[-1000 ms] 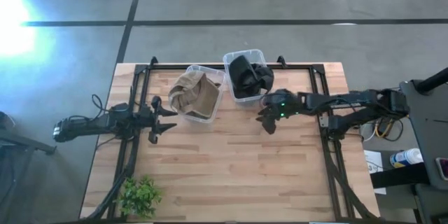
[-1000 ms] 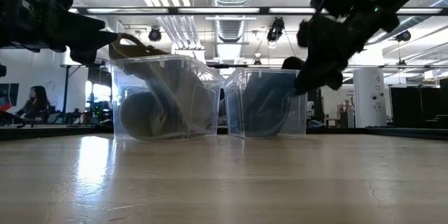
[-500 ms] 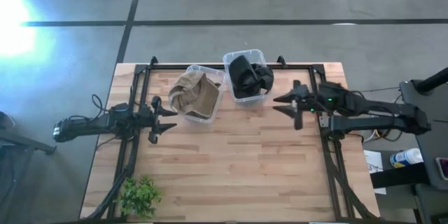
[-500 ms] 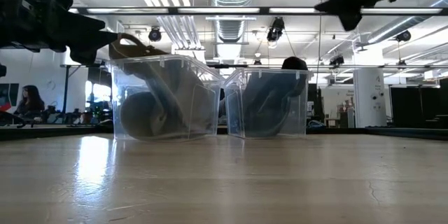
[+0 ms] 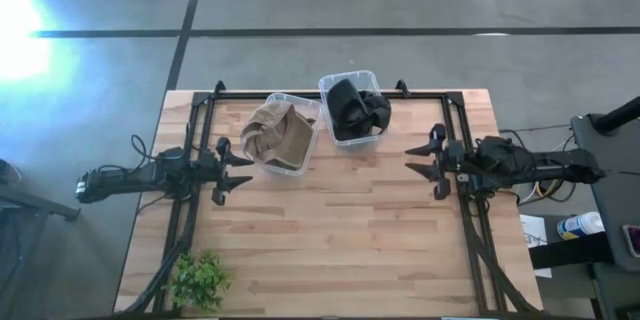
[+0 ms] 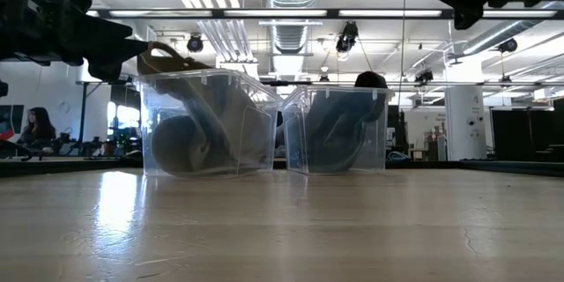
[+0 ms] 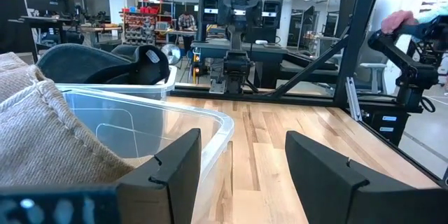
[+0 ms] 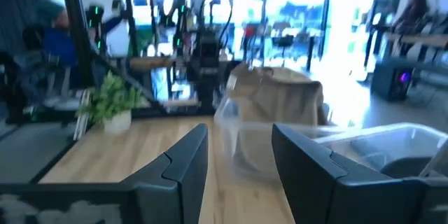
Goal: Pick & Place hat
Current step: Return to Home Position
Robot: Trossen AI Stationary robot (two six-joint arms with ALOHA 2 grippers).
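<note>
A tan hat [image 5: 277, 135] lies in a clear bin [image 5: 304, 167] at the table's far middle-left; it also shows in the low view [image 6: 189, 123] and the left wrist view [image 7: 42, 140]. A black hat [image 5: 355, 108] lies in a second clear bin [image 5: 352, 143] to its right, also in the low view [image 6: 339, 132]. My left gripper [image 5: 238, 172] is open and empty, just left of the tan hat's bin. My right gripper [image 5: 425, 160] is open and empty, above the table right of the black hat's bin.
A small green plant [image 5: 198, 280] stands at the table's near left corner. A black frame [image 5: 455, 140] runs along the table's sides and far edge. Bare wood [image 5: 330, 230] spreads across the middle and near side.
My right gripper has drawn back from beside the black hat's bin toward the table's right edge and risen, staying open and empty. The black hat rests in its bin. My left arm has kept still.
</note>
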